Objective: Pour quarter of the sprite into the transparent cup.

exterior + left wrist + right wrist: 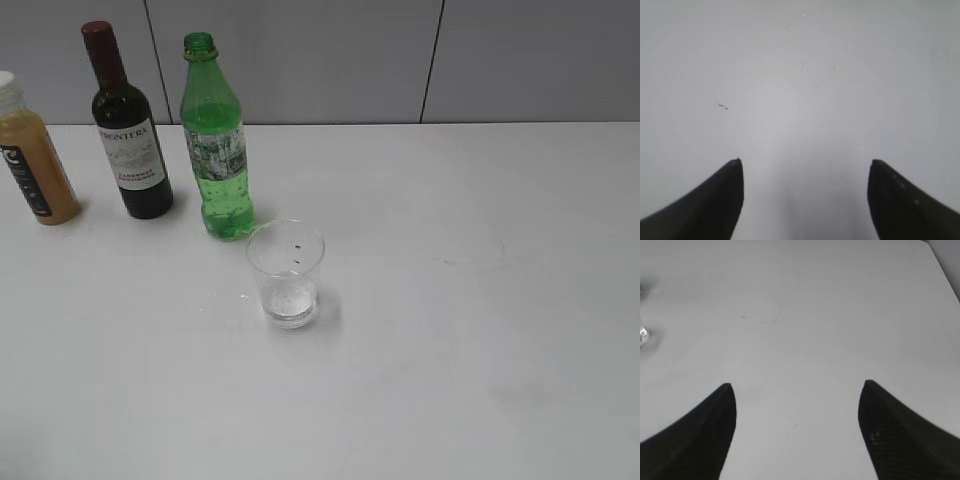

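Note:
The sprite (217,150), a tall green bottle with a green cap on its neck, stands upright at the back left of the white table (480,300). Just in front of it and slightly right stands the transparent cup (287,272), upright, with a little clear liquid at its bottom. Neither arm shows in the exterior view. My left gripper (805,162) is open over bare table, nothing between its dark fingers. My right gripper (797,385) is open too, over bare table, and the cup's base (643,335) shows at the far left edge of the right wrist view.
A dark wine bottle (128,130) with a red cap stands left of the sprite. An orange juice bottle (30,155) is at the far left edge. A grey wall (400,60) runs behind the table. The table's far right corner (932,250) shows in the right wrist view.

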